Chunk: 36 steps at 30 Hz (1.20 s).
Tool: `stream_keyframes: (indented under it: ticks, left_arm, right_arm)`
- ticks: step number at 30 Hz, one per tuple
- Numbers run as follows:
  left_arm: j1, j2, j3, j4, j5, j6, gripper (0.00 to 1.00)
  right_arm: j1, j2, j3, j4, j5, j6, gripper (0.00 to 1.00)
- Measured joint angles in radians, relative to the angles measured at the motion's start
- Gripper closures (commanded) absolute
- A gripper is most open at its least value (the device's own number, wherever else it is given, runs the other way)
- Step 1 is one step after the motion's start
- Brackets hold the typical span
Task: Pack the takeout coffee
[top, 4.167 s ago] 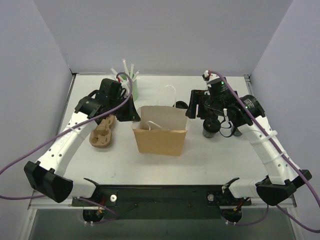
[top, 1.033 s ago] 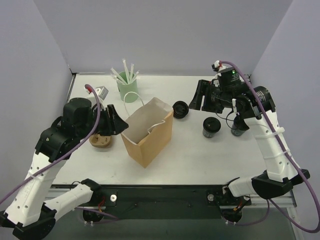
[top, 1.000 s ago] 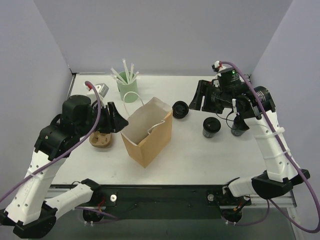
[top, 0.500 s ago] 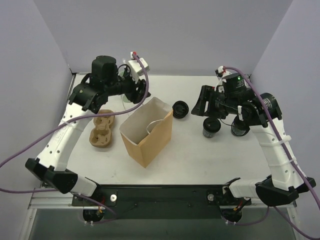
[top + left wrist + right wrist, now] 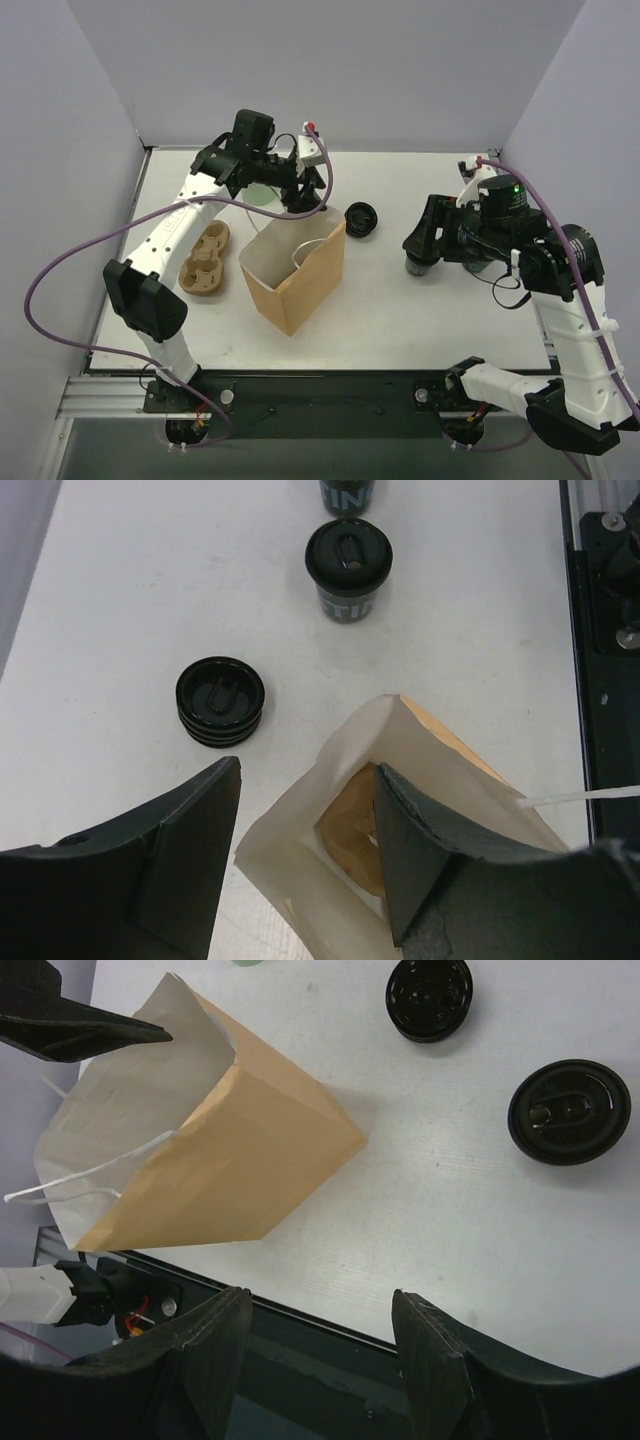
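Left pincer [image 5: 308,770] spread wide, its fingers [image 5: 190,850] straddling the far corner of the open brown paper bag [image 5: 305,285] just beneath them; whether they touch the rim cannot be told. Right pincer [image 5: 320,1300] likewise spread and empty, hovering above the table [image 5: 380,310]. Takeout coffee [image 5: 570,1110], lidded and upright, stands beyond the right pincer's fingertips and off to one side, untouched and outside the bag. Short black container [image 5: 361,218] sits between the two pincers.
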Motion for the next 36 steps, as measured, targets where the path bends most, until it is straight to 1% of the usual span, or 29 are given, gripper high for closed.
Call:
stream_keyframes:
  ticks: [4, 7, 10, 12, 13, 14, 15, 16, 17, 21, 25, 30, 34, 36]
  left_arm:
    - [-0.024, 0.052, 0.033, -0.068, 0.013, 0.091, 0.39]
    - [-0.048, 0.103, 0.087, -0.119, 0.013, 0.148, 0.41]
    - [-0.068, 0.150, 0.137, -0.171, 0.010, 0.194, 0.45]
    - [-0.077, 0.170, 0.152, -0.193, 0.010, 0.216, 0.53]
    - [-0.080, 0.174, 0.153, -0.205, 0.010, 0.221, 0.58]
    - [-0.082, 0.176, 0.153, -0.217, 0.009, 0.225, 0.68]
    - [-0.083, 0.176, 0.153, -0.226, 0.008, 0.229, 0.92]
    - [-0.083, 0.176, 0.153, -0.234, 0.004, 0.229, 0.97]
    - [-0.084, 0.176, 0.154, -0.240, -0.006, 0.225, 1.00]
    - [-0.089, 0.158, 0.136, -0.216, -0.066, 0.191, 1.00]
    - [-0.097, 0.107, 0.080, -0.151, -0.198, 0.047, 1.00]
    - [-0.097, 0.054, 0.035, -0.108, -0.399, -0.181, 1.00]
    - [-0.096, -0.069, -0.108, -0.053, -0.592, -0.383, 1.00]
    - [-0.085, -0.142, -0.171, -0.040, -0.684, -0.509, 1.00]
  right_arm:
    - [-0.035, 0.001, -0.010, -0.011, -0.004, -0.023, 0.40]
    - [-0.052, 0.001, -0.010, -0.019, -0.007, -0.039, 0.40]
    - [-0.063, 0.001, -0.010, -0.024, -0.011, -0.049, 0.39]
    - [-0.067, 0.001, -0.010, -0.026, -0.013, -0.057, 0.39]
    - [-0.070, 0.001, -0.010, -0.027, -0.014, -0.060, 0.39]
    - [-0.071, 0.001, -0.010, -0.029, -0.014, -0.063, 0.39]
    - [-0.072, 0.001, -0.010, -0.031, -0.014, -0.065, 0.39]
    - [-0.072, 0.001, -0.010, -0.032, -0.014, -0.068, 0.39]
    - [-0.074, 0.001, -0.010, -0.032, -0.014, -0.068, 0.39]
    - [-0.081, 0.001, -0.010, -0.035, -0.014, -0.070, 0.39]
    - [-0.085, 0.004, -0.010, -0.035, -0.014, -0.066, 0.38]
    - [-0.089, 0.014, -0.010, -0.034, -0.015, -0.061, 0.38]
    - [-0.091, 0.034, -0.009, -0.034, -0.013, -0.051, 0.38]
    - [-0.092, 0.046, -0.008, -0.032, -0.012, -0.044, 0.38]
